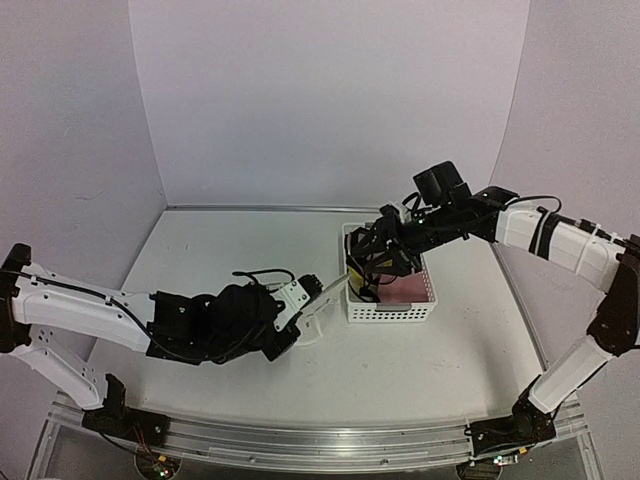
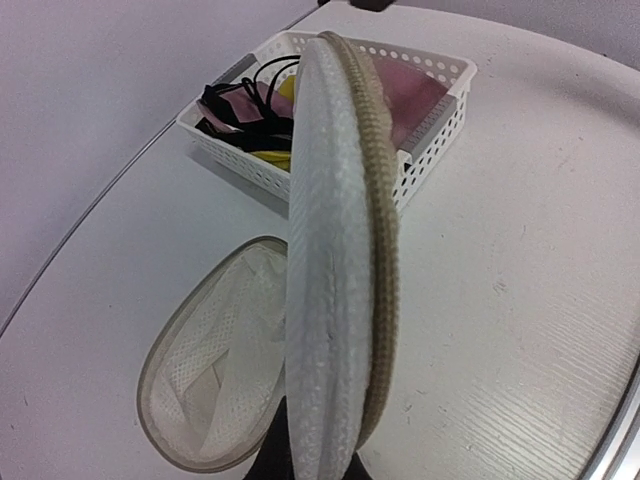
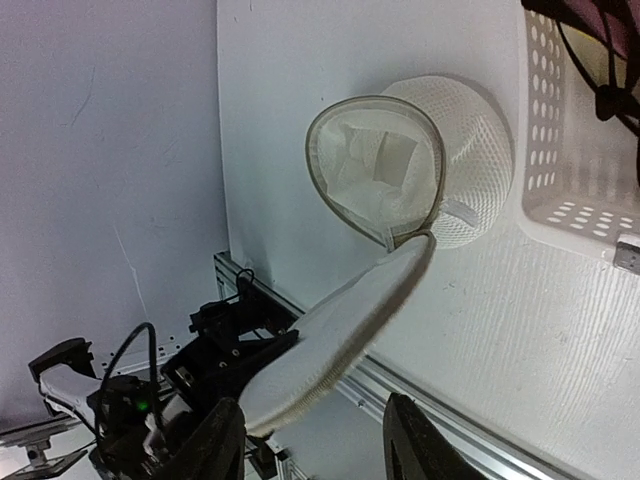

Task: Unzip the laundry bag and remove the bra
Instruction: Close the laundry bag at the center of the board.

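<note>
Clamping the unzipped lid of the laundry bag (image 2: pixel 330 250), the left gripper (image 1: pixel 295 322) holds it upright on edge just beside the white basket (image 1: pixel 395 312). The bag's open mesh body lies near the basket's wall. The right gripper (image 3: pixel 315 405) hangs over the basket, fingers spread, empty. The bra (image 2: pixel 240 100) lies inside the basket.

The laundry bag (image 2: pixel 325 260) is white mesh with a fine dimpled weave, edged by a beige zip band (image 2: pixel 380 230). The flap at the black left end effector (image 1: pixel 303 318) is the same white. Below the black right end effector (image 3: pixel 312 445), the basket (image 3: pixel 560 190) is white with rows of round holes. The bra (image 2: pixel 400 90) inside is pink and yellow with black straps (the yellow mostly covered). The worktop (image 2: pixel 520 300) is off-white with faint grey streaks.
</note>
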You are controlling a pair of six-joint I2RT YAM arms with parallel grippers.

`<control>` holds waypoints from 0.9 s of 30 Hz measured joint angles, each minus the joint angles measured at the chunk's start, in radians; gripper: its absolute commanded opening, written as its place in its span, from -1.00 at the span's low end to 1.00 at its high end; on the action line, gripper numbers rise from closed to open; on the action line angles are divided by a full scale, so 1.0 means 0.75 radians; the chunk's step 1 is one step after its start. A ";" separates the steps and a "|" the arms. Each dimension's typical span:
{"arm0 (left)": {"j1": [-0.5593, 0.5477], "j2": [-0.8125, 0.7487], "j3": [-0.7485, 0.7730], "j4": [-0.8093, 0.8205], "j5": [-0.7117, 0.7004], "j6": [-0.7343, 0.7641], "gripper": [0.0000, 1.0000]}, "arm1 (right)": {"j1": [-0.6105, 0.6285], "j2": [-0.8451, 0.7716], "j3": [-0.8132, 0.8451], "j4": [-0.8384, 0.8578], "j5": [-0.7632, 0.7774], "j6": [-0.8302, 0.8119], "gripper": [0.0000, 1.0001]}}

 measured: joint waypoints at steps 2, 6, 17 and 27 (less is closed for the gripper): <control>0.063 -0.017 0.018 -0.020 0.063 -0.035 -1.00 | -0.007 -0.041 -0.027 0.001 0.030 -0.035 -0.01; 0.149 -0.049 0.042 -0.054 0.163 -0.093 -1.00 | -0.010 -0.089 -0.073 0.000 0.087 -0.105 -0.01; 0.478 -0.058 0.056 -0.066 0.683 -0.281 -1.00 | -0.010 -0.246 -0.204 0.045 0.288 -0.371 0.07; 0.783 0.052 -0.048 0.051 1.184 -0.545 -1.00 | -0.010 -0.390 -0.443 0.270 0.336 -0.552 0.12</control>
